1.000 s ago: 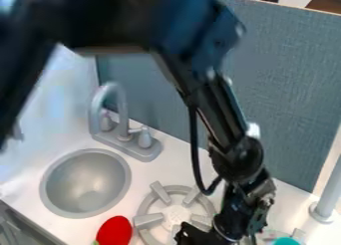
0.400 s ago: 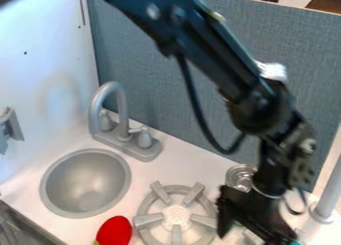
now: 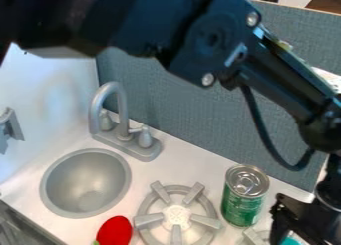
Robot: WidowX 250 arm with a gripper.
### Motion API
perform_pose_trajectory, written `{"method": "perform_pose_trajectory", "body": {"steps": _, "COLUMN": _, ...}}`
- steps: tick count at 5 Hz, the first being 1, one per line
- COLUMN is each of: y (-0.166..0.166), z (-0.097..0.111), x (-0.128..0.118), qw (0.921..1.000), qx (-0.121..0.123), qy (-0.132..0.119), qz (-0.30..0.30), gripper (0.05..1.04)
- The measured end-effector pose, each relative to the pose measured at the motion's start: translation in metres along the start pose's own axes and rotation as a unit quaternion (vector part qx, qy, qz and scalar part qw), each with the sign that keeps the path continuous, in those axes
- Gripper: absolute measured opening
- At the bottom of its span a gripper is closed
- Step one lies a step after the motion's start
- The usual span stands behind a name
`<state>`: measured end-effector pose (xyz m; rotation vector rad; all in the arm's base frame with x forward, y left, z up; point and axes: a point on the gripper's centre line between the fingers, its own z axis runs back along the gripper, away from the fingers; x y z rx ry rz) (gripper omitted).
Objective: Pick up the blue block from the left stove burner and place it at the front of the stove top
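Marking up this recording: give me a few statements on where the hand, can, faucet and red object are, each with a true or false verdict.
1. The green can stands upright, between the burner and the hand in the view. True.
2. The faucet stands behind the sink. True.
3. The hand is over the sink. False: it is at the lower right of the view, on the far side of the can from the sink.
4. The red object lies inside the sink. False: it is outside the sink, near the view's bottom edge.
5. The can stands on top of the burner. False: it stands beside it.
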<state>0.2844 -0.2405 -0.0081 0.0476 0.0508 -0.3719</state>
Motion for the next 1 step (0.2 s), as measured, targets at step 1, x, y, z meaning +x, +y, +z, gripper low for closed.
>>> {"method": "perform_pose_trajectory", "body": {"steps": 1, "y": -0.0042, "z": 0.0087, "x": 0.0056, "qw": 1.0000, "qx": -0.002, "qy": -0.005, "qz": 0.006, "gripper": 1.001}}
